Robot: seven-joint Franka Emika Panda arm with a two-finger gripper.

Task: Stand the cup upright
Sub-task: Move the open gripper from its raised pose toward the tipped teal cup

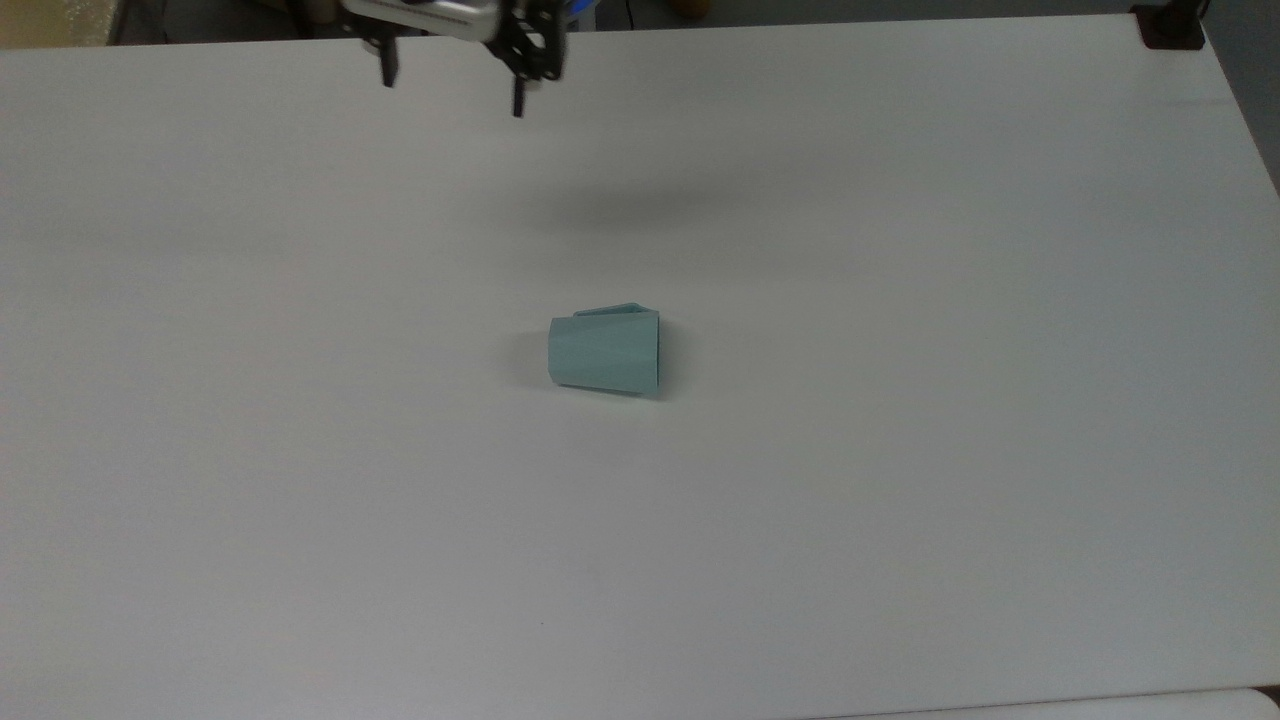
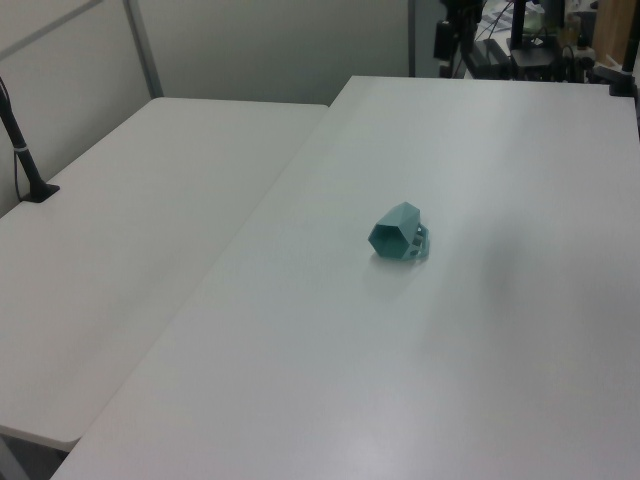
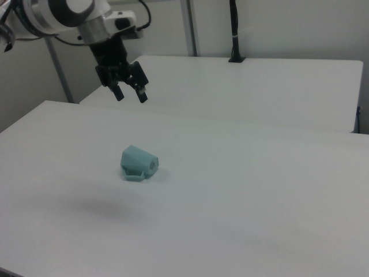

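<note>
Sideways on the white table [image 1: 900, 500] lies the unmarked cup [image 1: 604, 354], claw [image 3: 131, 94] spread apart above

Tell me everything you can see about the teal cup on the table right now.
The cup is a small, pale teal, faceted mug that looks like plastic. It lies on its side near the middle of the white table, not upright. In the left view its hexagonal mouth faces the camera. The body tapers to a narrower base, toward the top view's left. A flat angular handle sticks out sideways, low by the tabletop. Nothing but the table touches it.
</note>
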